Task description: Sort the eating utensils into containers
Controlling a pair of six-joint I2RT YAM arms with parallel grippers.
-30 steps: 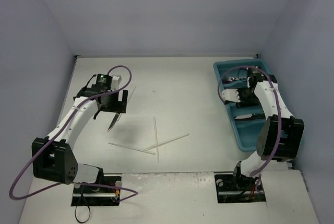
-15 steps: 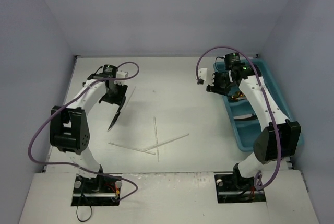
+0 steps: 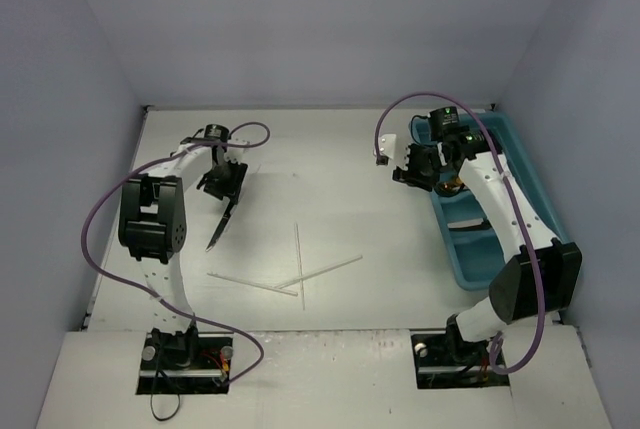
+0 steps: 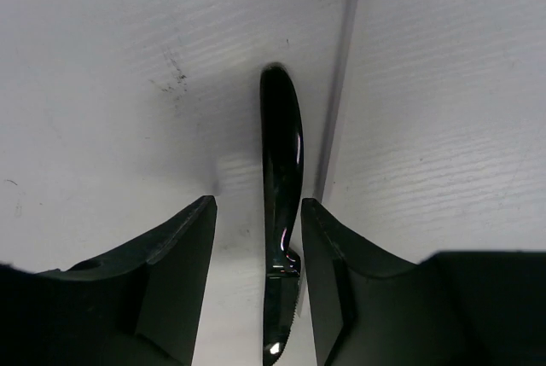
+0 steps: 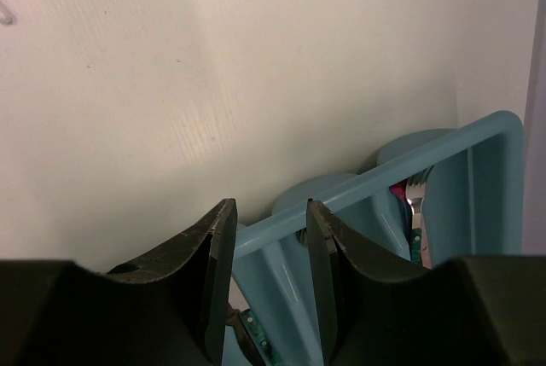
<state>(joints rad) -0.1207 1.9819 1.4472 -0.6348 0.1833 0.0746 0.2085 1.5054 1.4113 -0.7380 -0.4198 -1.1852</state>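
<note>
1. A second ago my right arm was bent down over the tray. Now it has swung out to the left, and my right jaws hang just off the tray's far left corner, about where they were half a second ago.
2. My right jaws are apart with nothing between them. In the right wrist view the tray's teal rim runs across beneath them.
3. Inside the tray, that same view shows a silver fork with a bit of pink beside it.
4. My left arm has moved away from the left wall since a second ago. My left jaws have come down and are still over the handle end of the dark knife.
5. My left jaws are apart and straddle the knife. The right one sits very close to it; I cannot tell whether it touches.
6. The knife has not moved. It lies flat on the tabletop, well apart from the tray, with one thin white stick just beside it.
7. The three crossed white sticks in the middle of the tabletop lie as they did before.
</note>
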